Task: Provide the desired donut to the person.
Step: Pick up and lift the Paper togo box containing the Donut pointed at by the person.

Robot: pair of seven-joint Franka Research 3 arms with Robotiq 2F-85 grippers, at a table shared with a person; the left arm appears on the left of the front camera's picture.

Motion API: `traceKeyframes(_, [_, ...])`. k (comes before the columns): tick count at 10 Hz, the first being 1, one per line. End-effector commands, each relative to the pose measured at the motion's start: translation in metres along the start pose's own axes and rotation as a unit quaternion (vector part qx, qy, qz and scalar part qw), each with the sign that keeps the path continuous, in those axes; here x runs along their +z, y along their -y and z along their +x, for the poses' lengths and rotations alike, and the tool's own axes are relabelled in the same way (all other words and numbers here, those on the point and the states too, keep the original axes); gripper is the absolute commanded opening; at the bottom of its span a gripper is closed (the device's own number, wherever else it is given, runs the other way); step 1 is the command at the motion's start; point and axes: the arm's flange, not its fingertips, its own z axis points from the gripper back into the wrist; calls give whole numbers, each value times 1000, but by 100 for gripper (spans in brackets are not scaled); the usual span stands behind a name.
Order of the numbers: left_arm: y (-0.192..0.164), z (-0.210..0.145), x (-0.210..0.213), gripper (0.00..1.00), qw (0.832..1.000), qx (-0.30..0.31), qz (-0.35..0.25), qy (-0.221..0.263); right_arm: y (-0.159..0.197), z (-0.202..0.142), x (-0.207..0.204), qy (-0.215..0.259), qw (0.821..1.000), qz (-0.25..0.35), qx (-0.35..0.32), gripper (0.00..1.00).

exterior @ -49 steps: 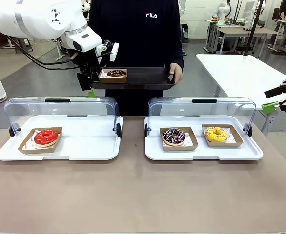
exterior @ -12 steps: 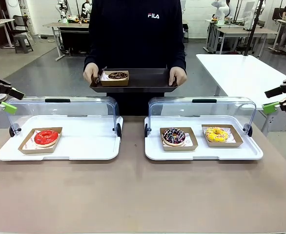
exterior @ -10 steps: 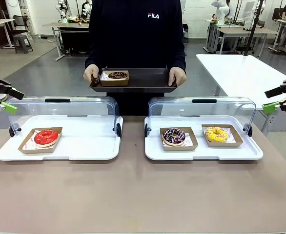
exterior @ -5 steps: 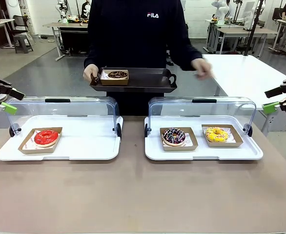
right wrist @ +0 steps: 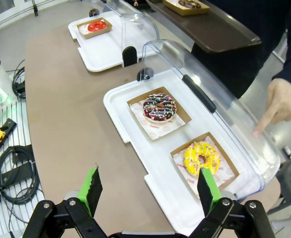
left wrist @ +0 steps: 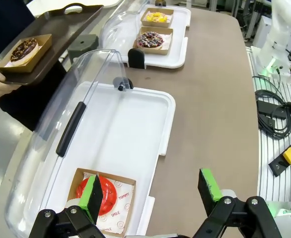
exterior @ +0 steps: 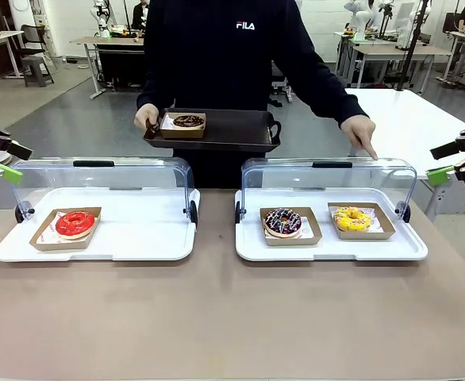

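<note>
A white "FILA" logo [exterior: 246,25] stands on the sweatshirt chest of the person [exterior: 217,71].

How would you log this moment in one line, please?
person's free hand: pointing toward yellow donut | black tray: holds chocolate donut | left gripper: open | right gripper: open

Person's hand [right wrist: 283,105] at right edge is pointing a finger at clear lid [right wrist: 227,124] near yellow donut [right wrist: 201,158]; right gripper [right wrist: 149,188] is gaping wide at btm

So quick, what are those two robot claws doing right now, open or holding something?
Left gripper: open, holding nothing.
Right gripper: open, holding nothing.
</note>
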Motion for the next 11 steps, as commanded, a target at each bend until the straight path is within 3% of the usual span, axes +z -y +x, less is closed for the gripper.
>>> traceKeyframes(1, [15, 3, -4, 100, 999, -2, -1, -35, 2, 0, -3, 17, 1000, 4, 6, 100])
traceKeyframes(2, [0, 0, 0, 100, 1000, 0, 0, 0, 2, 0, -3, 17, 1000, 4, 6, 100])
traceKeyframes(11, [0, 0, 0, 100, 1000, 0, 0, 0, 2, 0, -3, 17, 1000, 4, 6, 100])
